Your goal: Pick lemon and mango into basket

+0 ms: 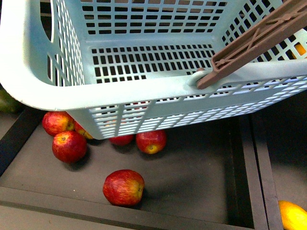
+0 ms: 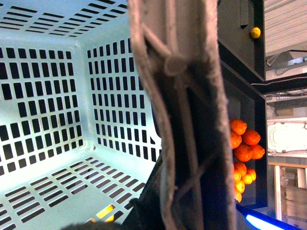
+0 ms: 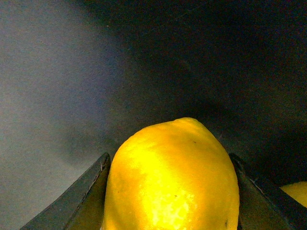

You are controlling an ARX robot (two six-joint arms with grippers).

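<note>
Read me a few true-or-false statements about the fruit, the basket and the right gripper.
1. The right gripper holds the lemon between its fingers. True.
2. The red apples are inside the basket. False: they lie in the dark tray, outside it.
3. The basket's handle is brown. True.
4. The oranges are piled inside the basket. False: they sit outside its wall.
</note>
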